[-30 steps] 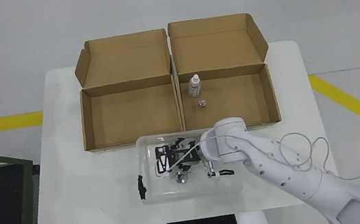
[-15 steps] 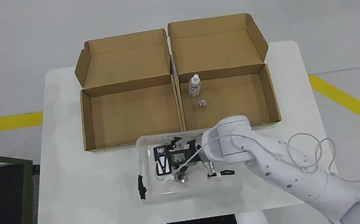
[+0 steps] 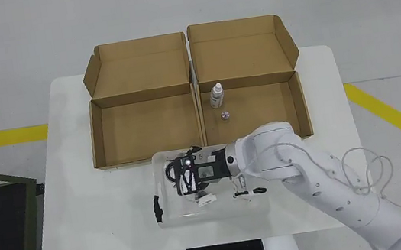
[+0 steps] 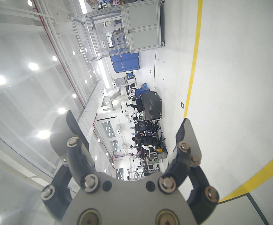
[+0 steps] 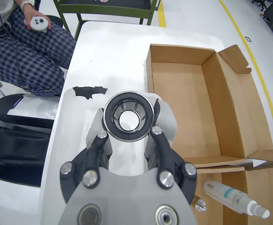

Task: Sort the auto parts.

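Right wrist view: your right gripper (image 5: 129, 117) has lifted a metal sleeve (image 5: 129, 97), clamped, off the tray (image 3: 175, 217); box it next.

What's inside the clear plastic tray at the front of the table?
Small black and metal auto parts lie in the clear tray. The right tool, shut on a metal ring, sits over it, and its arm hides whatever lies beneath.

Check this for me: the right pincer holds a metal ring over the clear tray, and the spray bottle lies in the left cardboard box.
Wrong box. The top view shows the spray bottle in the right cardboard box, not the left. The right pincer does hold the metal ring over the clear tray.
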